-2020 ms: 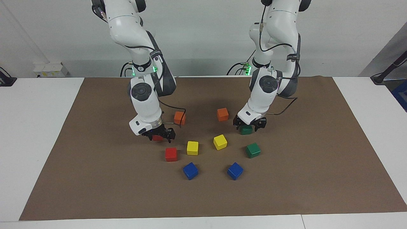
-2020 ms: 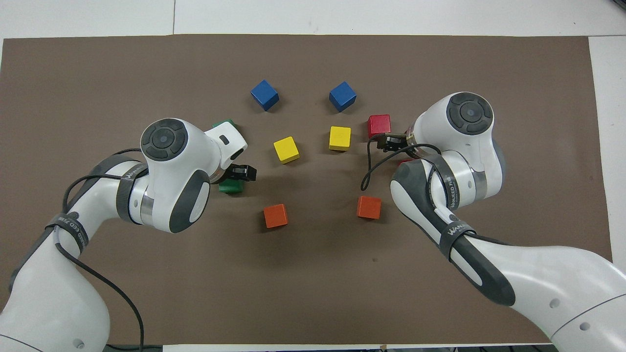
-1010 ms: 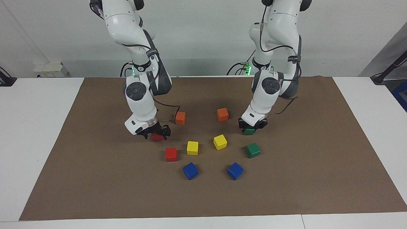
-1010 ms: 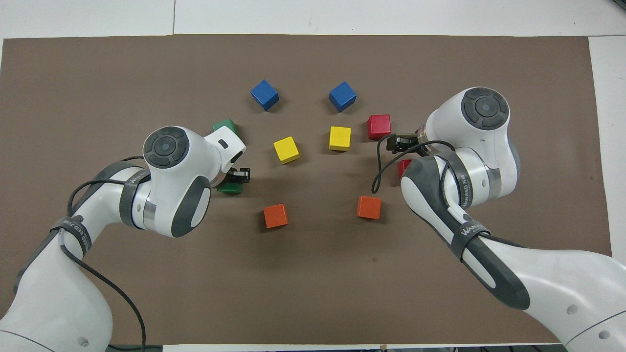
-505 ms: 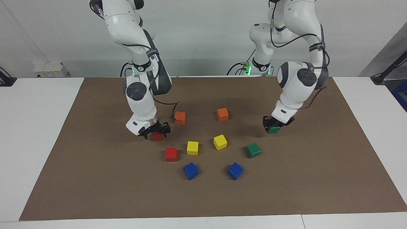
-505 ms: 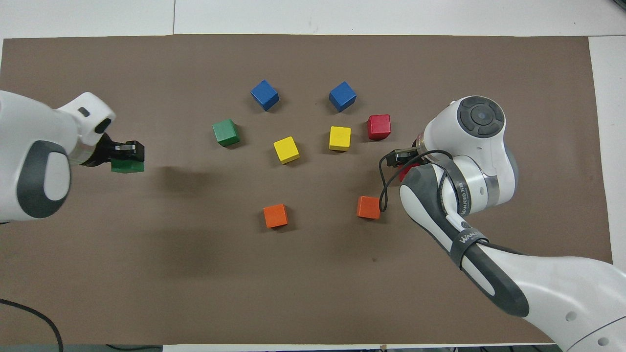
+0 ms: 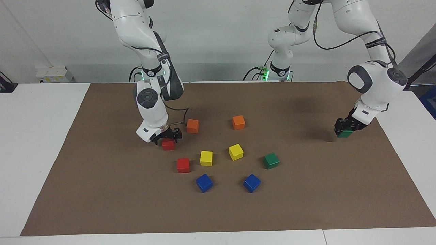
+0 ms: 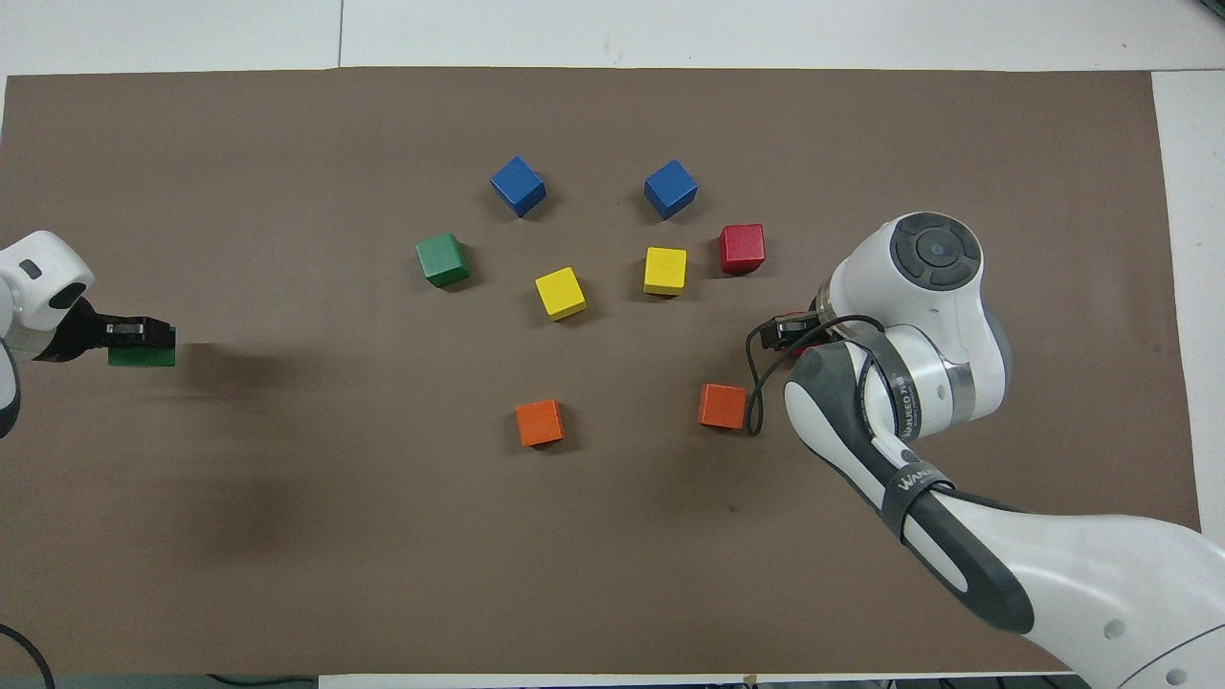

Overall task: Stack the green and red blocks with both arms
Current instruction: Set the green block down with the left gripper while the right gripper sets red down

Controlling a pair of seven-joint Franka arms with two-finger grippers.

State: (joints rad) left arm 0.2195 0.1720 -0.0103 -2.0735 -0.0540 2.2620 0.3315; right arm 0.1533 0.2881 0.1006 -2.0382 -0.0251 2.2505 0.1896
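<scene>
My left gripper (image 7: 344,128) is shut on a dark green block (image 7: 345,133) and holds it low over the brown mat (image 7: 306,204) near the left arm's end; both also show in the overhead view, the gripper (image 8: 134,334) and the block (image 8: 142,357). My right gripper (image 7: 167,136) hangs open just over a red block (image 7: 168,144) that rests on the mat; from overhead the gripper (image 8: 787,332) hides most of that block. A second green block (image 7: 271,160) and a second red block (image 7: 183,165) lie farther from the robots.
Two orange cubes (image 7: 192,126) (image 7: 238,122) lie nearest the robots. Two yellow cubes (image 7: 206,158) (image 7: 235,151) lie mid-mat and two blue cubes (image 7: 204,182) (image 7: 251,182) farthest out. White table surrounds the mat.
The left arm lifted its green block and swung it out to the left arm's end of the mat. The right gripper moved back slightly toward the robots, baring more of the red block under it.
</scene>
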